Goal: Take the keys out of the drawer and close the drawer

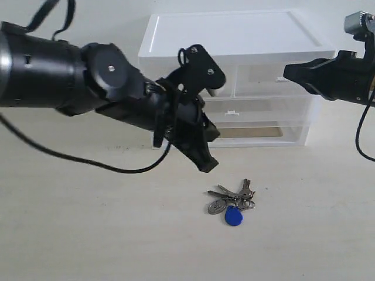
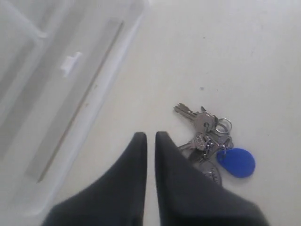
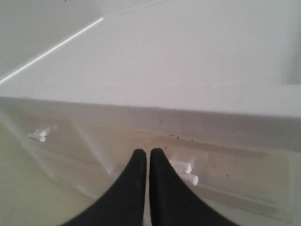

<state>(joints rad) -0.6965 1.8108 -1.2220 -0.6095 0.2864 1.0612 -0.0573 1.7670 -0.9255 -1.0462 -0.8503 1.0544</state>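
The keys lie on the table in front of the cabinet: silver keys on a ring with a round blue fob and an oval tag. In the left wrist view the keys lie just beside my fingers. My left gripper hangs shut and empty well above the table, up-left of the keys. The wide drawer with its centre tab sits flush in the cabinet. My right gripper is shut and empty, in the air near the upper right small drawer.
The white drawer cabinet stands at the back centre of the table. Two half-width drawers with their own tabs fill its top row. A black cable trails from the left arm over the table.
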